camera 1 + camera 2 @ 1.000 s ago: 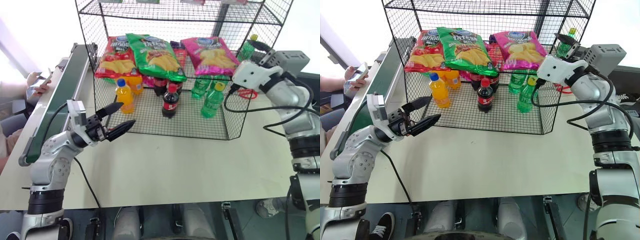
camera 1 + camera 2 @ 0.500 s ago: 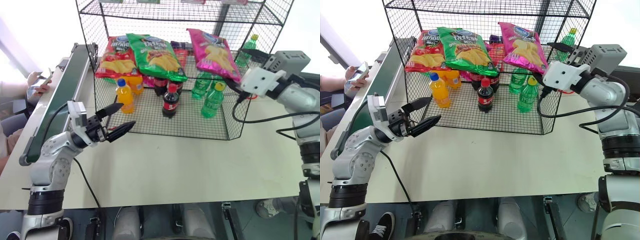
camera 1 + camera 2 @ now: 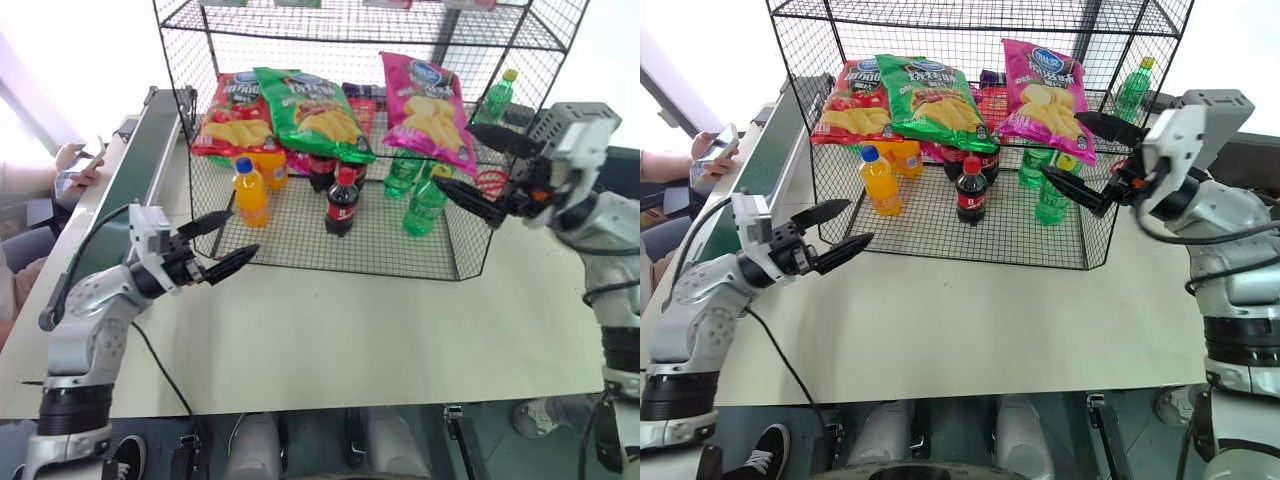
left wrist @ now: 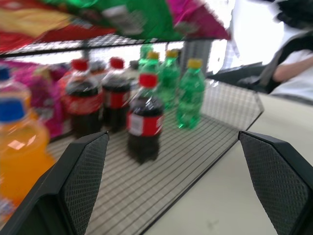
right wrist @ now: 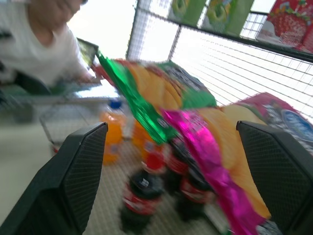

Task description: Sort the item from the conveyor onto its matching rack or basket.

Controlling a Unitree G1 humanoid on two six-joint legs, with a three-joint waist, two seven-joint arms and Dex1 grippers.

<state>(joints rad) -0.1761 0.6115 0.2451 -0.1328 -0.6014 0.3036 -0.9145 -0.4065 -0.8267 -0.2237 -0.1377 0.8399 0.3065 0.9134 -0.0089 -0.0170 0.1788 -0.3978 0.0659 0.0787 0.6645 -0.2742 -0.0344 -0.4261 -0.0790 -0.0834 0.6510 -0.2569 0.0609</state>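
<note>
Two grippers hang over the pale table (image 3: 330, 340), both spread wide and holding nothing. At the far left a person's hand (image 3: 72, 160) rests beside the conveyor (image 3: 120, 200), whose dark green belt runs away from the robot along the table's left edge. Just right of the belt, the left gripper (image 3: 222, 243) points toward the rack (image 3: 330, 250) from near its front left corner, fingers parted and apart from the mesh. On the rack's middle tier lie a red chip bag (image 3: 232, 115) and a green chip bag (image 3: 315, 110), and to their right the pink chip bag (image 3: 430, 110) sits on the same tier, tilted with its lower edge hanging over the front. Below stand an orange bottle (image 3: 248, 192), cola bottles (image 3: 341, 202) and green bottles (image 3: 425, 200). The right gripper (image 3: 482, 168) is just beside the rack's right front, fingers released, near the pink bag's lower corner but apart from it.
</note>
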